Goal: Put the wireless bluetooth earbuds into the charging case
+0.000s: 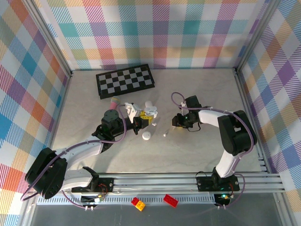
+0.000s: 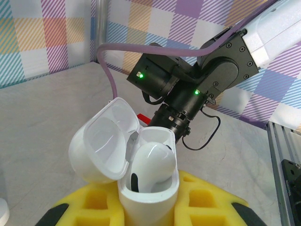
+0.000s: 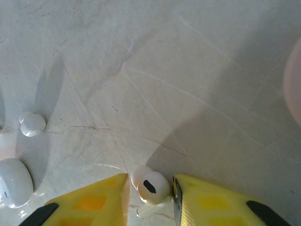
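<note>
Up close, clamping the open charging case (image 2: 146, 203) upright in the left gripper (image 2: 149, 213), lid (image 2: 101, 146) swung back, one earbud (image 2: 151, 162) seated, likely leaving room for another; over on the table (image 3: 164, 70), straddling a loose earbud (image 3: 149, 186) with the right gripper (image 3: 150, 194), fingers (image 3: 94, 202) narrowly apart, poised to pinch.

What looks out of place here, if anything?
The earbud in the open charging case, gripped by the left jaws, sits in place, down in its slot. A second earbud lies on the table between the right jaws.
</note>
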You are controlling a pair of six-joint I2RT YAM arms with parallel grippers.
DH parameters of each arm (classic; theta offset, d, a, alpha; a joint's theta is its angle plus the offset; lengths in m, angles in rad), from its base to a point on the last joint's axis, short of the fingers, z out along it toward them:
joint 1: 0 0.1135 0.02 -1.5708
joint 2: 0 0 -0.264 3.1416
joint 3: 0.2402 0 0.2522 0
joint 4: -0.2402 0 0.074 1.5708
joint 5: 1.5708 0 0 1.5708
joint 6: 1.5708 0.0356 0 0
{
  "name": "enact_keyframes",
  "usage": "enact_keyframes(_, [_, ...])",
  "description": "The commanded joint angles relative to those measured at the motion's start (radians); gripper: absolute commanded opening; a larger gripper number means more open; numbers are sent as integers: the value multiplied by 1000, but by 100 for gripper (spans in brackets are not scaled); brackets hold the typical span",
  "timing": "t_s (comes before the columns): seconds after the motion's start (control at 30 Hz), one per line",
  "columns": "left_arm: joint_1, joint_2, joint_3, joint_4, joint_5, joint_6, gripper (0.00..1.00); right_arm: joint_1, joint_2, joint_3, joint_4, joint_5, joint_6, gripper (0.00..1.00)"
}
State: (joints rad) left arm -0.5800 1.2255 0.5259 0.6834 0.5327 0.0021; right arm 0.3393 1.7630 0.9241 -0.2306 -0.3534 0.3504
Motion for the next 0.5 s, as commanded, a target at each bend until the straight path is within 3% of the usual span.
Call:
enact_keyframes(0.0, [6,-19,-12,25,15,21,4,-7,30,-5,-5,6,-22,30])
enact_keyframes(0.47, [6,-13,-10,29,16,18,4,-7,18,-24,-8,28,-41,23])
